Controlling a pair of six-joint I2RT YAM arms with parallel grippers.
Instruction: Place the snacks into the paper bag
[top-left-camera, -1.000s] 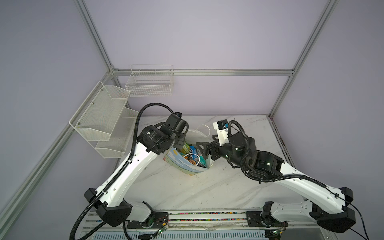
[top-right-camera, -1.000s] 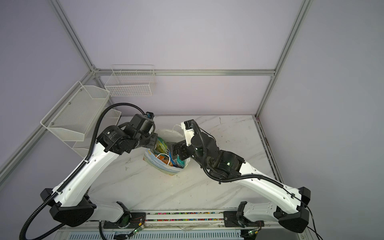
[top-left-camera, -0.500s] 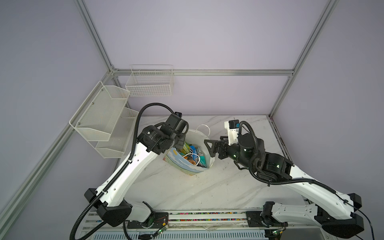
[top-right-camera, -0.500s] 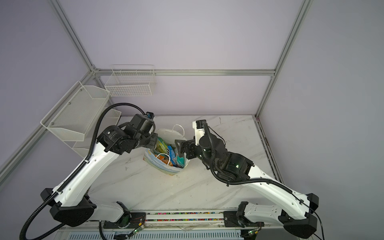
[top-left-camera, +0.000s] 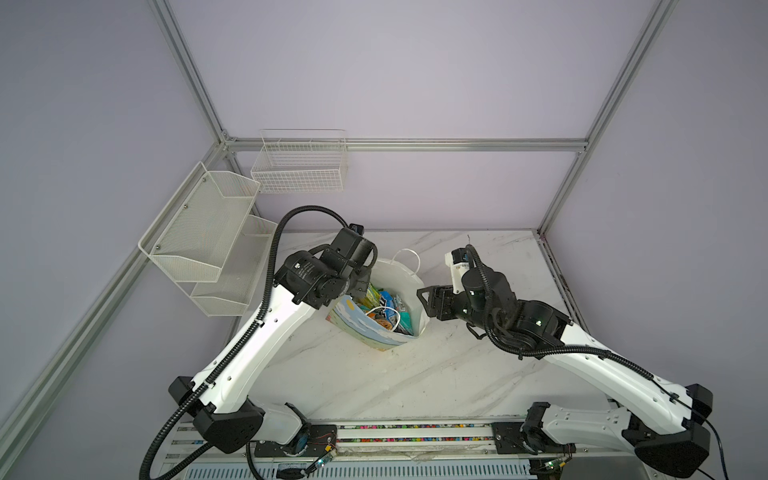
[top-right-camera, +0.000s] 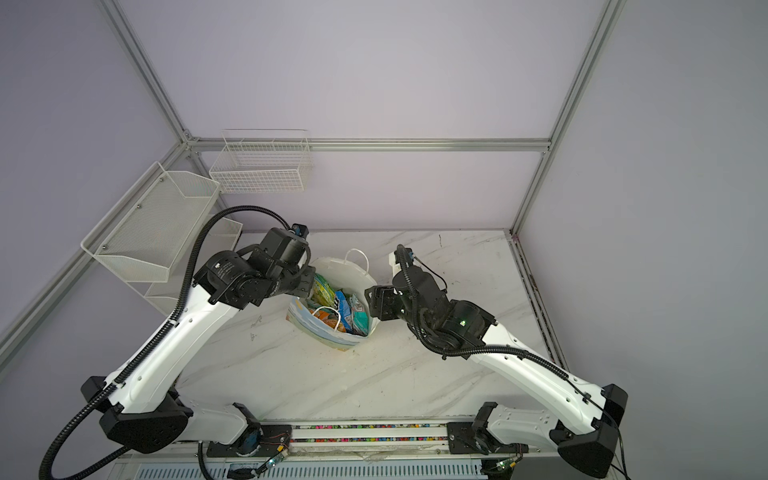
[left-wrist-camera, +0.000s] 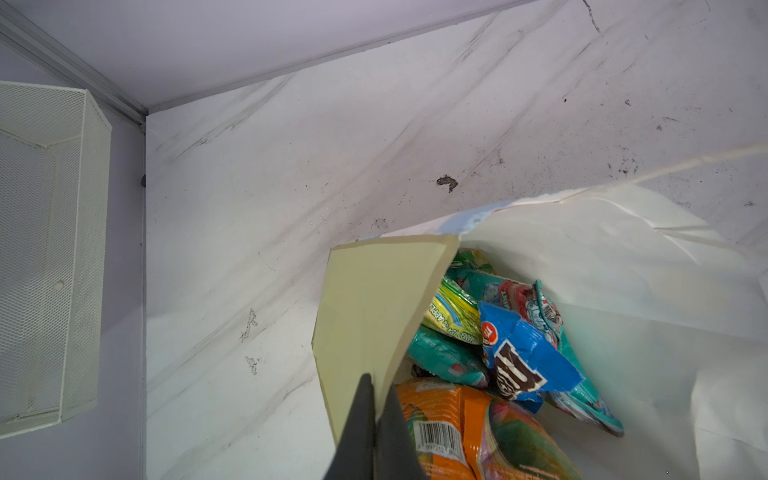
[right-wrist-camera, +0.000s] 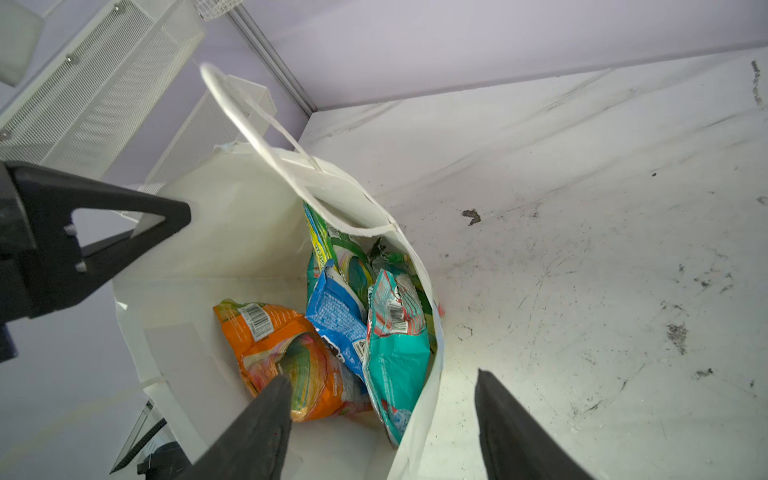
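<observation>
Our left gripper (left-wrist-camera: 376, 390) pinches the floppy bag (left-wrist-camera: 374, 299) by its rim; right gripper (right-wrist-camera: 382, 376) wide, empty; snacks (right-wrist-camera: 274, 332) look light, slippery.

One paper bag (top-left-camera: 397, 276) sits mid-frame. Inside, snack packets can be counted: one orange packet (right-wrist-camera: 274, 332), one blue packet (right-wrist-camera: 336, 316), two teal packets (left-wrist-camera: 444, 357), seemingly two green packets (left-wrist-camera: 451, 309). Two robot arms (top-left-camera: 266, 345). Three white baskets (top-left-camera: 299, 166), upper left.

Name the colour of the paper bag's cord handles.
White; shows best in the right wrist view, where one cord handle arches over the paper bag.
</observation>
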